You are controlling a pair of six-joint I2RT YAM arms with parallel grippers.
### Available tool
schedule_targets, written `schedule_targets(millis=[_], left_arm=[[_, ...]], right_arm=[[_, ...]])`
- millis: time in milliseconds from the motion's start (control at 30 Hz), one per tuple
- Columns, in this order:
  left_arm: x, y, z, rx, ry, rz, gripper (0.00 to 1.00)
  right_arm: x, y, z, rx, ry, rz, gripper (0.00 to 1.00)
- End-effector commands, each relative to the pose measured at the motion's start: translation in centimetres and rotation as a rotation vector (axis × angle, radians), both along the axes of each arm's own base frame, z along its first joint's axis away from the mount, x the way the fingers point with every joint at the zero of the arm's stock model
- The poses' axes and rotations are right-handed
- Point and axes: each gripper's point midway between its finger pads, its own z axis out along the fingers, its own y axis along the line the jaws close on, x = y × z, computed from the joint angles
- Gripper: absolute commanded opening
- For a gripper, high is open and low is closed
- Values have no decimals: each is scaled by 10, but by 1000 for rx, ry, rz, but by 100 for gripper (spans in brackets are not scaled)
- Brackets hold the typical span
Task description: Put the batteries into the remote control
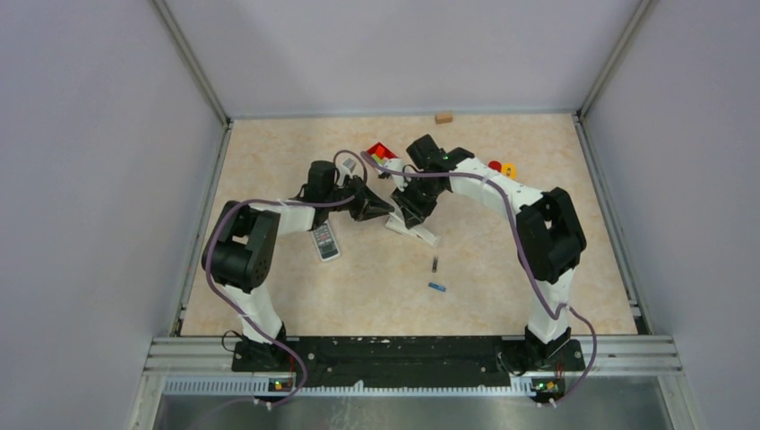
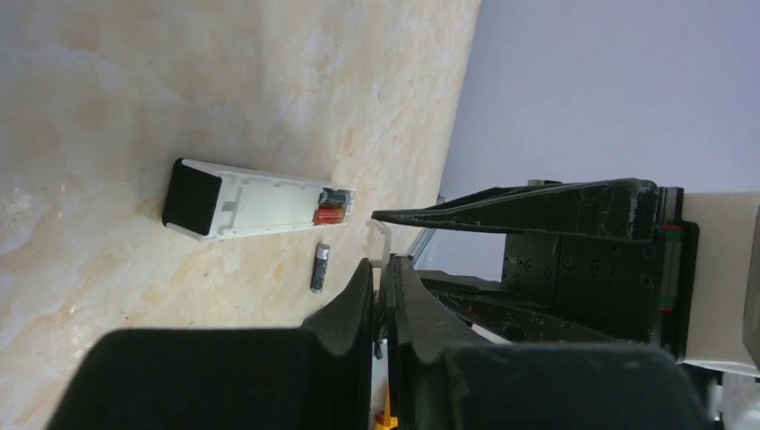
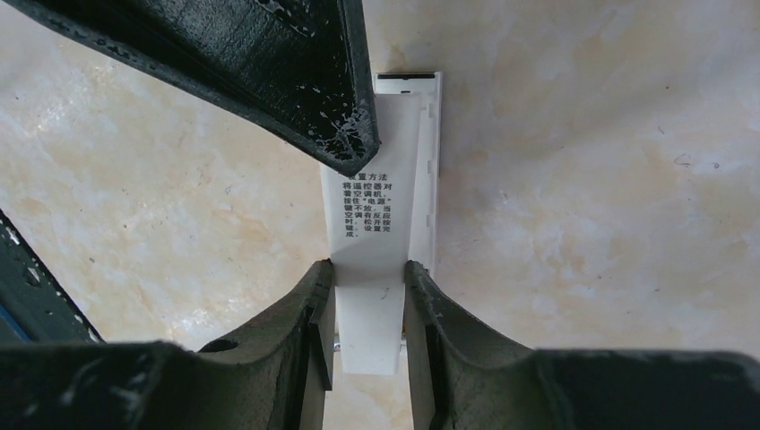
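A white remote point(image 2: 260, 202) lies on the table with its battery bay open; it also shows in the top view point(image 1: 414, 229). A red-and-black battery point(image 2: 329, 214) sits in the bay, with a grey cell end beside it. A dark battery point(image 2: 319, 268) lies loose next to the remote, also seen from above point(image 1: 435, 264). A blue battery point(image 1: 436, 288) lies nearer the bases. My right gripper point(image 3: 369, 278) is shut on a white battery cover point(image 3: 372, 224) with printed text, held over the remote. My left gripper point(image 2: 385, 264) is shut on the cover's thin far edge point(image 2: 387, 237).
A second, grey remote point(image 1: 324, 240) lies by the left arm. A red object point(image 1: 380, 150), red and yellow rings point(image 1: 502, 167) and a wooden block point(image 1: 444, 117) lie at the back. Walls enclose the table on three sides.
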Motion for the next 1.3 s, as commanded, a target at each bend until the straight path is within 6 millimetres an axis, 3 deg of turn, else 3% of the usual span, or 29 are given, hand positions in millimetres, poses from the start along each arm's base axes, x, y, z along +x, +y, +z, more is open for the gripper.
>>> schedule_targets(millis=[0,100,133,200,267,367,467,600,733,933,1100,1267], left_arm=[[7,-8,15,-42,-87,-39,1],[9,-9,20,-54,-128,-52,0],[10,-8,22,-54,-141,-49,0],[13,-5,27,-55,-175,-40,0],[14,-4,32,-55,-199,-34,0],[16,-2,43,-66,-222,-21,0],[17,-1,55,-86,-241,-11,0],[18,1,74,-108,-270,18,0],[19,1,98,-152,-300,40,0],[15,3,123,-211,-320,49,0],[13,6,134,-225,-336,51,0],[7,7,137,-243,-323,33,0]], right_arm=[[-1,15,24,73,-34,52,31],[-2,13,27,78,-37,33,39],[-1,10,28,75,-37,12,46],[-1,6,36,103,-24,-38,71],[-2,3,52,184,-13,-89,78],[-3,-2,92,374,-45,-216,79],[-3,-12,115,516,-26,-416,80],[2,-31,119,640,71,-826,81],[-1,-37,116,845,170,-1047,81],[-1,-48,122,1002,192,-1168,81],[0,-48,134,1053,192,-1165,80],[-2,-45,158,1182,172,-1092,74]])
